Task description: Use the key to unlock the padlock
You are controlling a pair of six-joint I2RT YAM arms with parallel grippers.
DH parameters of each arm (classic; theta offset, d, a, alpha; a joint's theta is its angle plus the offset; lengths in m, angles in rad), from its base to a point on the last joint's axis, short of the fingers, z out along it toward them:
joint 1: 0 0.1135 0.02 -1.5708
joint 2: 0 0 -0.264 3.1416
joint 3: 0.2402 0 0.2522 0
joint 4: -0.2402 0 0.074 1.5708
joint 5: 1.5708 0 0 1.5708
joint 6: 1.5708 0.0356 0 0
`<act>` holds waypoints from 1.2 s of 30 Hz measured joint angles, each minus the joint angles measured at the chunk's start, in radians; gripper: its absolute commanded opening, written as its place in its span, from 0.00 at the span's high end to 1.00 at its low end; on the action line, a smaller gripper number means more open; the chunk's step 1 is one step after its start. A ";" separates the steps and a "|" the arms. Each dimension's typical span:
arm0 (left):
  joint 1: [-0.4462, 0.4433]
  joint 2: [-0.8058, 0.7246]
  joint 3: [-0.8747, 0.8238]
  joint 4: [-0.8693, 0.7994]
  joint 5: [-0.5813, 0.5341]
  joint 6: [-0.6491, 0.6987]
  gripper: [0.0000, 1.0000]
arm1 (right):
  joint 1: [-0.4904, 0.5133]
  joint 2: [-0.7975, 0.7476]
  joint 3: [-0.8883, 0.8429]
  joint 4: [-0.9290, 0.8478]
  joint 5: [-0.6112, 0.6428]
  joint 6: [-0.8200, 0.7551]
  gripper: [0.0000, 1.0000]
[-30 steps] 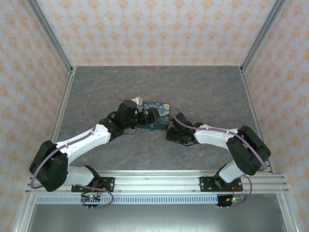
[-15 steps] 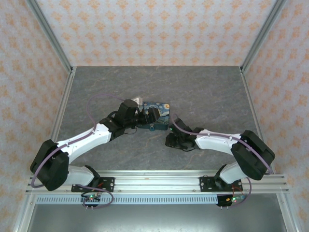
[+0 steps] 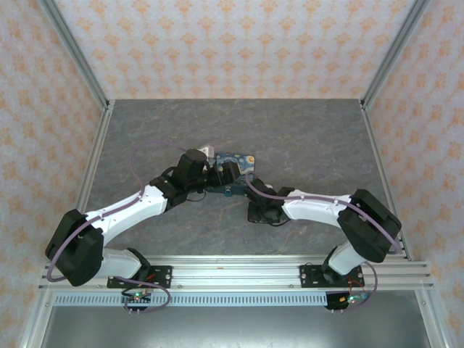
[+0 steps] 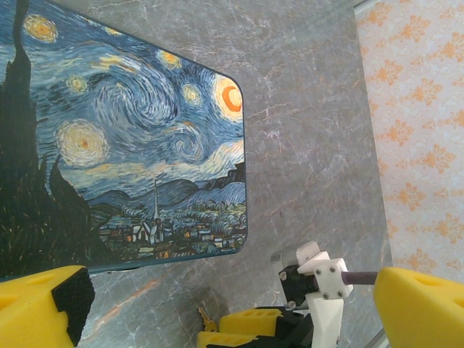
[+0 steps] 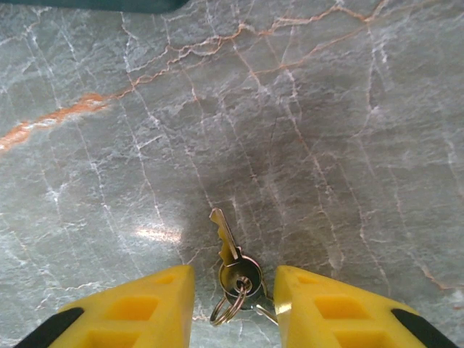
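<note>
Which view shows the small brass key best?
Right wrist: the small brass key lies sharp and close between its yellow fingers. Left wrist catches perhaps a brass sliver; top external, too small to tell.

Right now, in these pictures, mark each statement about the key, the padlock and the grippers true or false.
1. The key lies on the table between the fingers of the right gripper. True.
2. The key is in the padlock. False: it lies on the table, apart from it.
3. The padlock's print faces up. True.
4. The right gripper is shut on the key. False: its fingers stand open beside it.
</note>
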 measured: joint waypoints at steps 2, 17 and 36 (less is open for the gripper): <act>0.000 0.000 0.000 0.000 0.000 0.000 0.00 | 0.012 0.017 0.019 -0.024 0.021 -0.007 0.68; 0.000 0.000 0.000 0.000 -0.003 0.000 0.00 | 0.047 0.062 0.061 -0.040 0.091 -0.021 1.00; 0.000 0.000 0.000 -0.001 -0.003 0.003 0.00 | -0.022 -0.168 -0.140 0.100 0.011 -0.039 1.00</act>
